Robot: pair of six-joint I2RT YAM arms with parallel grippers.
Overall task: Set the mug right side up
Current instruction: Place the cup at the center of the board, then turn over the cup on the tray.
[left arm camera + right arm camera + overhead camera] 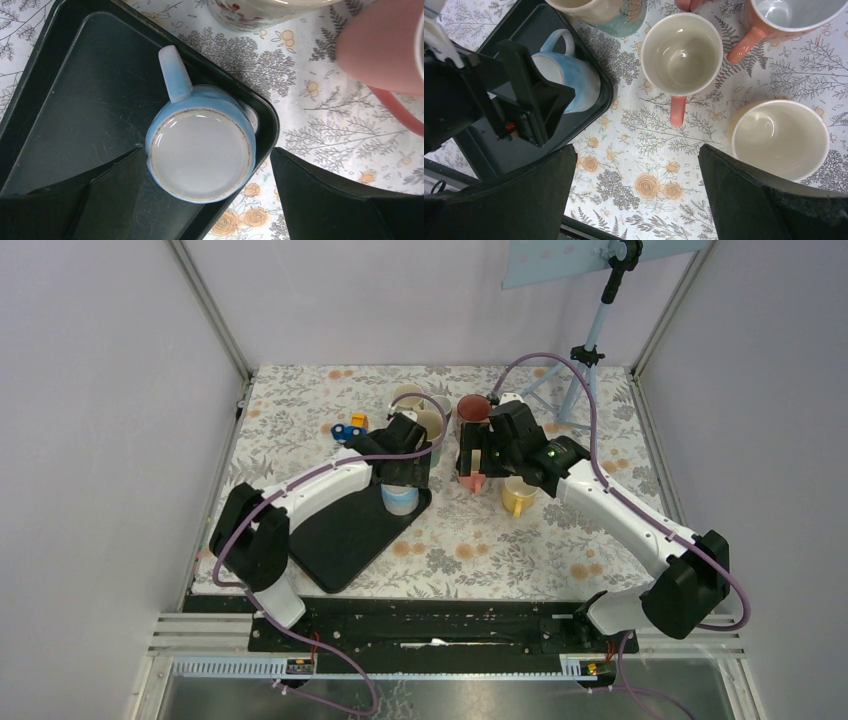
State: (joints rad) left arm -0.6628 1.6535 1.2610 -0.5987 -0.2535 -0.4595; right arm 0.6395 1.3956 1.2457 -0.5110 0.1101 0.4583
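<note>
On the near left of the tabletop (480, 550) lies a black tray (75, 100), and the blue mug (200, 150) sits tucked into its far corner, close against the rim. What faces up is a flat pale disc ringed in brown, which I take to be its base, so the mug looks to be standing on its mouth, the turn not yet made. The left tool (402, 483) hangs right over it with its fingers spread wide, one on each side of the body. The handle sticks out clear of both, which looks like a line-up for taking the mug by its walls. Whether either finger touches the glaze I cannot tell; the left one overlaps the mug's edge from above. The rim is hidden underneath. The right tool (636, 160) is also spread and holds nothing, hovering over bare flowered cloth right of the tray, probably just keeping clear. Around it stand upright mugs: a yellow one (779, 137), a cream one with a pink handle (681, 52) and, beyond, a salmon one (784, 15) cut off by the frame. Its view of the blue mug is partly blocked by the left tool. Towards the far edge are more mugs (420, 410), too bunched to sort out, and a small toy car (350, 428), with a tripod (590, 350) at the far right corner.
</note>
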